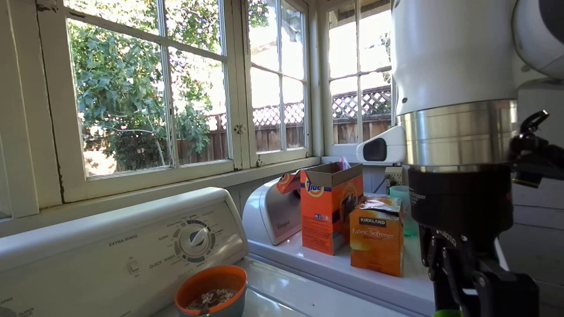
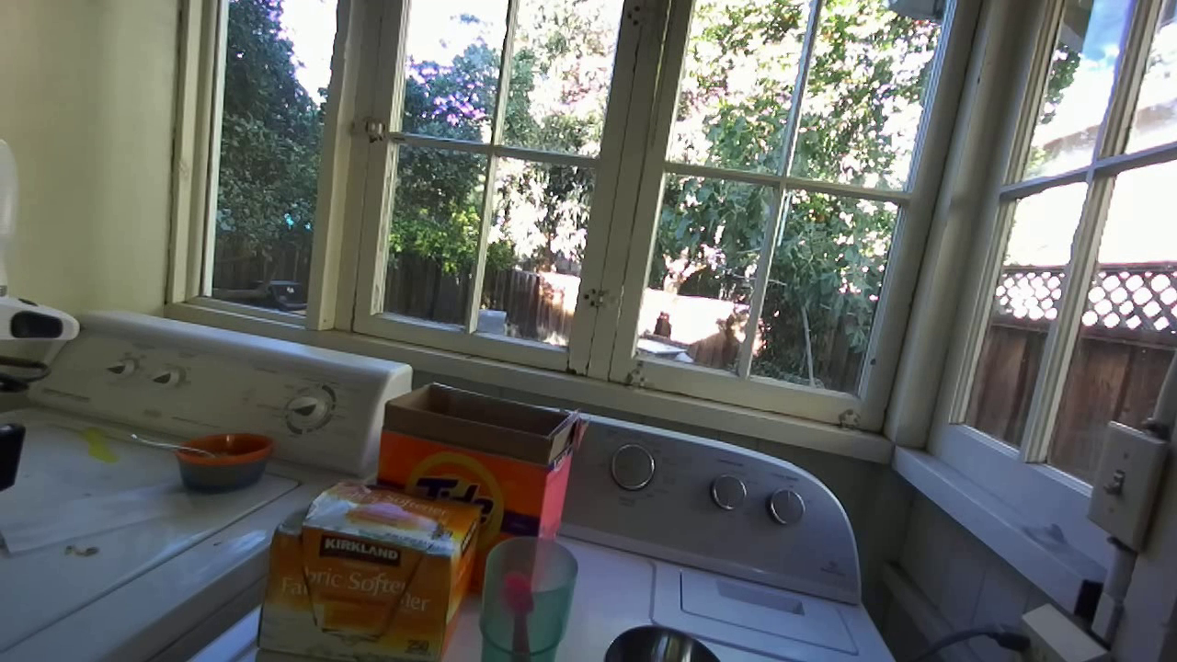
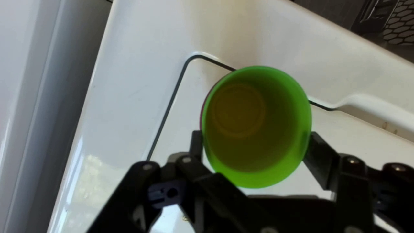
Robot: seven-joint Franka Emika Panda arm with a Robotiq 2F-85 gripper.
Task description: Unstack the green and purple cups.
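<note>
- We have the black two-fingered gripper [image 3: 255, 142] clamped on the round green plastic cup [image 3: 258, 126], centre of the wrist view, mouth towards us.
- A curved sliver of purple cup [image 3: 201, 118] shows at its left, perhaps gripped too; we judge the pull follows their shared axis.
- The glossy white appliance top [image 3: 145, 64] spreads left to a slanting edge.

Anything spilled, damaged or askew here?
A yellow patch looks odd on the white washing machine in an exterior view; spill or reflection, I cannot tell. The Tide box gapes open, a flap jutting sideways.
</note>
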